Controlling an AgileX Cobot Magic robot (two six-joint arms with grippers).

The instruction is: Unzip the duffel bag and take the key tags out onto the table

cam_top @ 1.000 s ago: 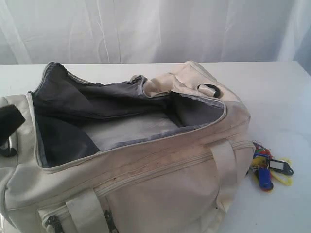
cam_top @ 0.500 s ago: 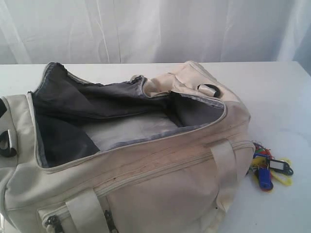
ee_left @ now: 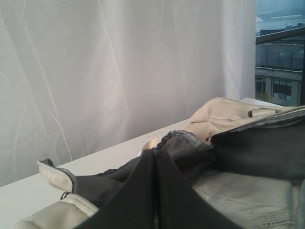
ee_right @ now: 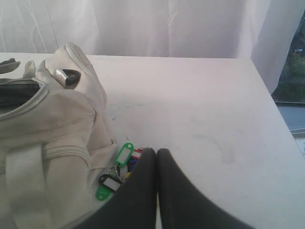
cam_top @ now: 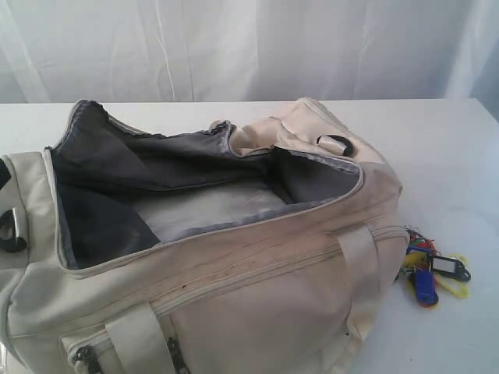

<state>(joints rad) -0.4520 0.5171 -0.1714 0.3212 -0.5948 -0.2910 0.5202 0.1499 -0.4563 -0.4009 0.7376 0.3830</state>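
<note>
The cream duffel bag [cam_top: 257, 296] lies on the white table [cam_top: 437, 156] with its top zipped open, and the grey lining [cam_top: 156, 167] shows inside. The key tags [cam_top: 427, 269], red, blue, yellow and green, lie on the table against the bag's right end. Only the tip of my left gripper shows in the exterior view. In the left wrist view my left gripper [ee_left: 156, 153] is shut and empty, above the bag's open mouth [ee_left: 248, 152]. In the right wrist view my right gripper [ee_right: 157, 151] is shut and empty, high over the table with the key tags [ee_right: 125, 155] ahead of it, beside the bag [ee_right: 47, 119].
A white curtain [cam_top: 249, 47] hangs behind the table. The table's right edge [ee_right: 281, 125] runs well away from the key tags. A dark buckle [cam_top: 337, 143] sits on the bag's far end. Webbing handles [cam_top: 360, 257] hang over the front of the bag.
The dark left gripper at the exterior view's left edge has drawn mostly out of frame. The bag and the key tags have not moved.
</note>
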